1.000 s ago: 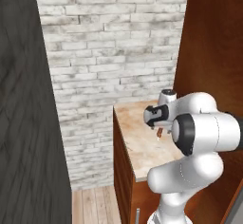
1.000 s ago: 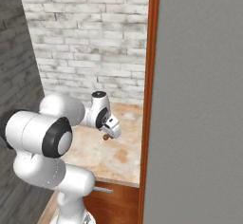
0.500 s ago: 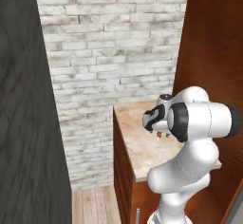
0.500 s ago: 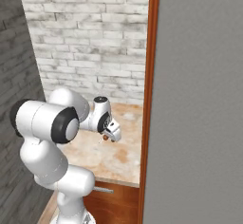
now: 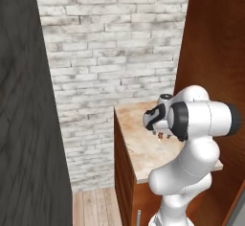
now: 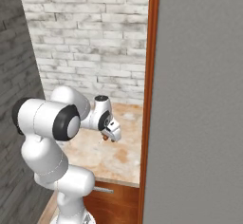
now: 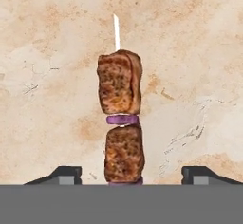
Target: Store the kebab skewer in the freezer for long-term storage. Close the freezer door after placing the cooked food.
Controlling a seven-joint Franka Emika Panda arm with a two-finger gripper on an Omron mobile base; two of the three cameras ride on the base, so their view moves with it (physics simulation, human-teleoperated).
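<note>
The left base view looks from behind the robot's left side, forward and down at the counter (image 5: 139, 146), with the brick wall (image 5: 115, 52) right behind it. The right base view looks from behind the right side, with a big grey panel (image 6: 199, 99) very close. Both show the same counter and wall. The hand view looks straight down, very near the counter top, with the kebab skewer (image 7: 121, 123) in the middle between the two fingertips (image 7: 64, 174).
</note>
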